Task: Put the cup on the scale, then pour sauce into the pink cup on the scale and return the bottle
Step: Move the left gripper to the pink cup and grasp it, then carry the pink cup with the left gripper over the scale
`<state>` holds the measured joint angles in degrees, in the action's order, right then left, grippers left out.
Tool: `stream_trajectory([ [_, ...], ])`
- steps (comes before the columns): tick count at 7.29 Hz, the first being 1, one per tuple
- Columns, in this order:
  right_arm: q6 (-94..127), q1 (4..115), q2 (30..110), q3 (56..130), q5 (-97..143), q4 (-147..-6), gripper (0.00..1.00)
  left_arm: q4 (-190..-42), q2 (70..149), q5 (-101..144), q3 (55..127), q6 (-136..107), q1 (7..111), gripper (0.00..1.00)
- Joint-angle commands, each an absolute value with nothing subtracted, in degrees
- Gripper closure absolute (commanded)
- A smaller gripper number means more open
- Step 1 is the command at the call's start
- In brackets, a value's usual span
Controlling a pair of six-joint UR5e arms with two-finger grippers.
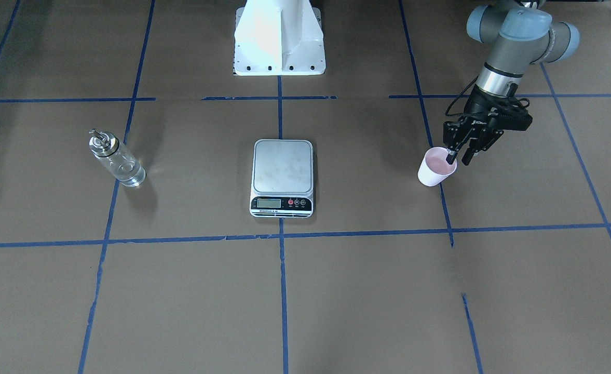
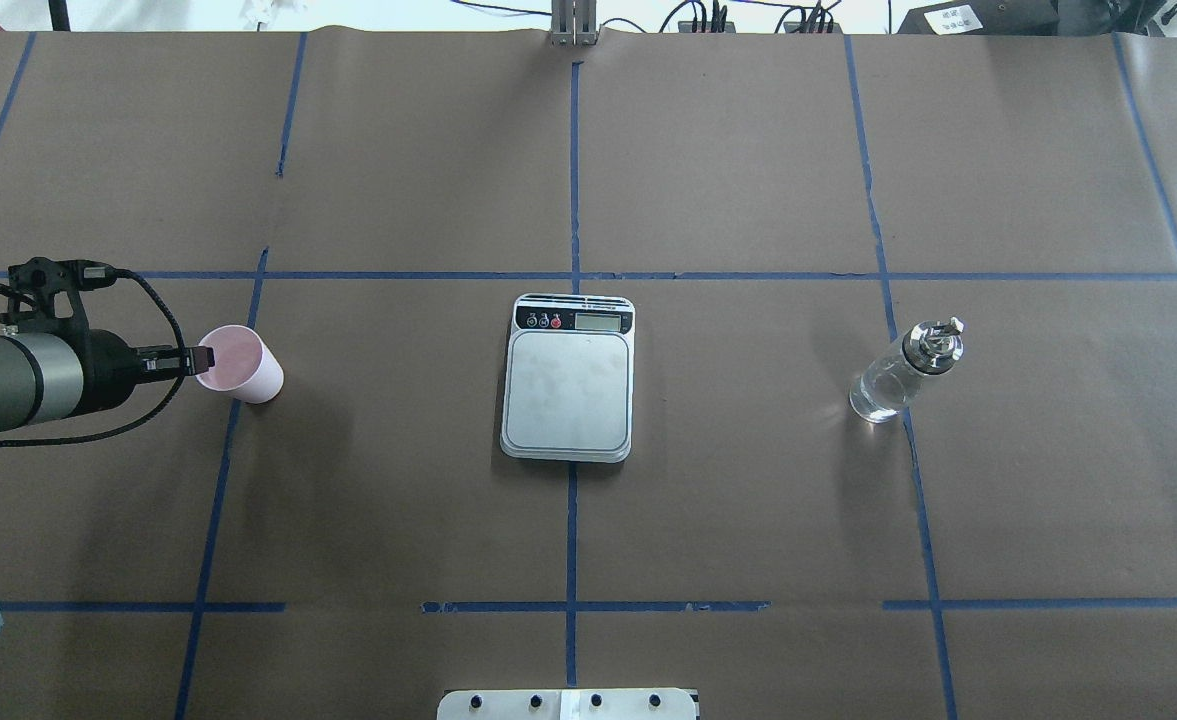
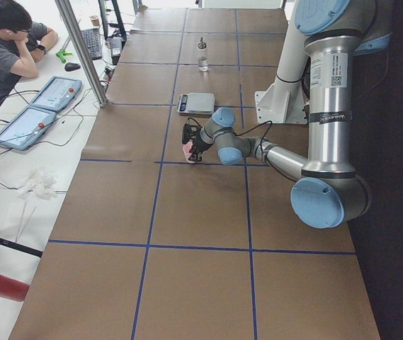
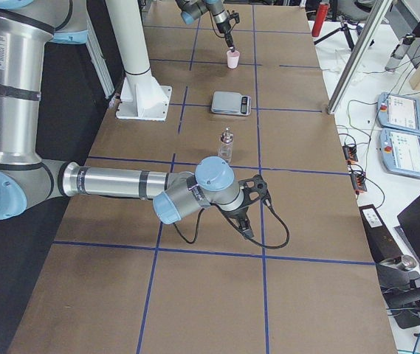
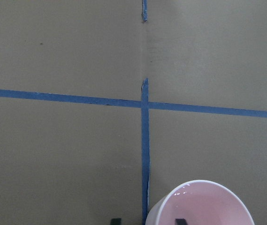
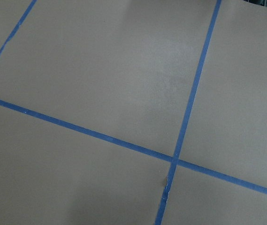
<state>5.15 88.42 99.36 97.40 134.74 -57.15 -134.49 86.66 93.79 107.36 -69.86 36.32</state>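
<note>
1. Cup (image 1: 432, 175): small, tapered, pale pink paper, upright on tabletop (image 1: 367, 291), well apart from scale (image 1: 283, 166).
2. Left tool (image 1: 460, 159): fingers apart, straddling cup rim.
3. Right tool (image 4: 248, 230): fingers apart.

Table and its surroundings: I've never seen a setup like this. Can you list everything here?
Tapered pale pink paper cup: one, pink, upright on the robot's left side, off the scale.
Flat kitchen scale with a steel platform: one, silver and black, table centre, platform bare.
Clear glass bottle with a metal spout: one, colourless, upright on the robot's right side.
Table: one, brown paper with blue tape lines.
Touchscreen tablets: two, grey-blue, on the side desk.
Seated person: one, dark grey shirt, at that desk.
Left gripper: one, black, closing, fingers astride the cup's rim.
Right gripper: one, black, high over the table near the bottle; open.
</note>
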Motion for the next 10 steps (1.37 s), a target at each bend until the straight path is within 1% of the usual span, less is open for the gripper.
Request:
stream_trajectory([
  [1, 5.1, 88.4, 99.4, 97.3, 134.7, -57.0, 0.0, -134.5, 86.7, 93.2, 107.3, -69.9, 36.0, 0.93],
  [2, 5.2, 88.4, 99.4, 97.3, 134.7, -57.0, 0.0, -134.5, 86.7, 93.2, 107.7, -69.9, 36.0, 1.0],
  [4, 5.2, 88.4, 99.4, 97.5, 134.7, -57.0, 0.0, -134.2, 87.1, 93.3, 108.3, -69.8, 36.0, 1.0],
  [6, 5.2, 88.4, 99.5, 97.5, 134.7, -57.0, 0.0, -130.0, 90.9, 93.3, 108.5, -69.8, 36.1, 1.0],
  [7, 5.2, 88.4, 99.5, 97.5, 134.7, -56.9, 0.0, -125.1, 93.9, 93.3, 110.3, -69.9, 36.0, 1.0],
  [8, 5.2, 88.4, 99.4, 97.5, 134.7, -57.0, 0.0, -116.9, 99.3, 93.2, 112.1, -70.5, 36.0, 1.0],
  [9, 5.2, 88.4, 99.4, 97.5, 134.7, -57.0, 0.0, -106.7, 107.1, 92.2, 112.5, -74.5, 35.1, 1.0],
  [10, 5.2, 88.4, 99.5, 97.5, 134.7, -57.0, 0.0, -95.6, 115.9, 89.6, 111.9, -79.2, 30.6, 1.0],
])
